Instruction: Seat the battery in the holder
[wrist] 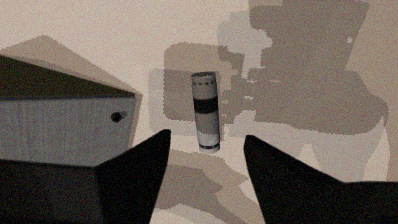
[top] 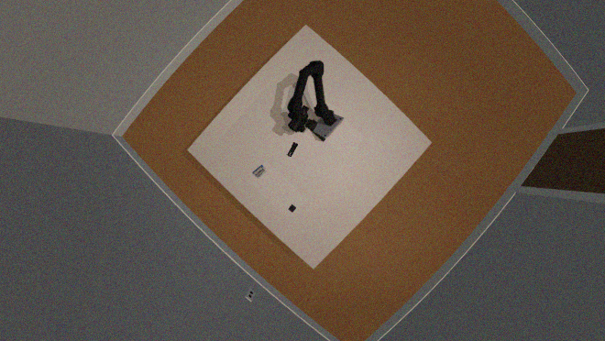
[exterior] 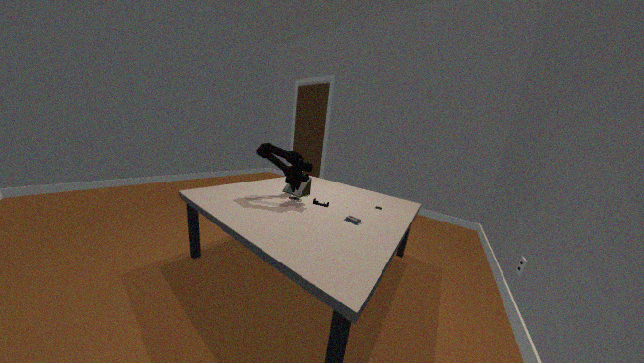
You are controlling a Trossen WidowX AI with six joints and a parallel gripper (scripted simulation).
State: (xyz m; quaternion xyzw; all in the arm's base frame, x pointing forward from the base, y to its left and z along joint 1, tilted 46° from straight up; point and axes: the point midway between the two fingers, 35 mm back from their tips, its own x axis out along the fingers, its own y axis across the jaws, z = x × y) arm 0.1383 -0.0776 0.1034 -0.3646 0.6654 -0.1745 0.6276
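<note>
- The battery [wrist: 206, 111] lies on its side on the table [wrist: 100, 30], apart from the holder [top: 292, 149].
- The gripper [wrist: 206, 165] hangs just above it, fingers half open and holding nothing.
- The grey base block [wrist: 65, 130] sits beside it.

The battery [wrist: 206, 111] is lying flat on the table in the middle of the wrist view, running nearly straight up and down the frame, pale with a dark band around it. The holder [top: 292, 149] is sitting as a small black oblong just below the centre-top of the top view, with nothing in it as far as I can see.
</note>
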